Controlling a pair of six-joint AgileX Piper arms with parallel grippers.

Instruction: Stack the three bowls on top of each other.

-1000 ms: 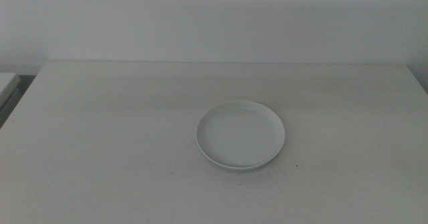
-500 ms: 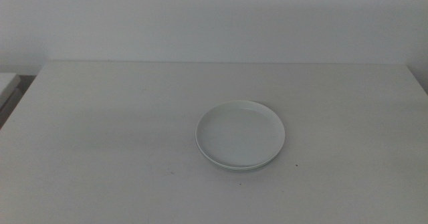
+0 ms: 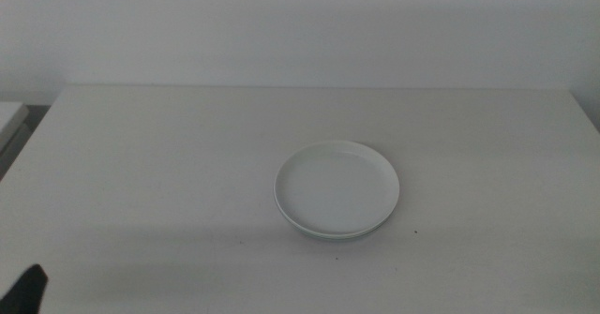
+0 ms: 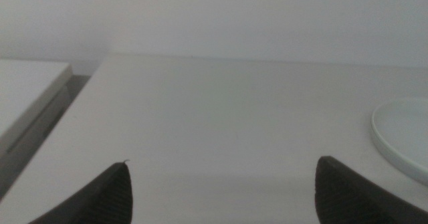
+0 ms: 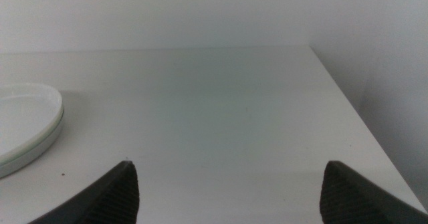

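1. The three bowls (image 3: 337,188) sit nested in one stack on the white table (image 3: 169,164), a little to the right of the table's middle in the middle view.
2. The white bowl (image 3: 337,183) lies on top, open side up, with nothing in it.
3. Just under its near rim a thin greenish edge of the mint green bowl (image 3: 335,235) peeps out; the pale grey bowl cannot be made out from the rest of the stack.
4. In the right wrist view the stack (image 5: 27,127) shows as two rims one above the other, resting flat on the table.
5. The left gripper (image 4: 221,187) hangs low over the table, well apart from the stack and on its left side; its jaws stand wide, with only bare table between them.
6. In the middle view only a dark tip of the left gripper (image 3: 26,291) shows, at the near left corner, far from the stack.
7. The right gripper (image 5: 231,187) hangs low over the table on the stack's right side, well apart from it; its jaws are spread wide and grip nothing.
8. A small dark speck (image 3: 416,230) lies on the table just beside the stack, to its near right.
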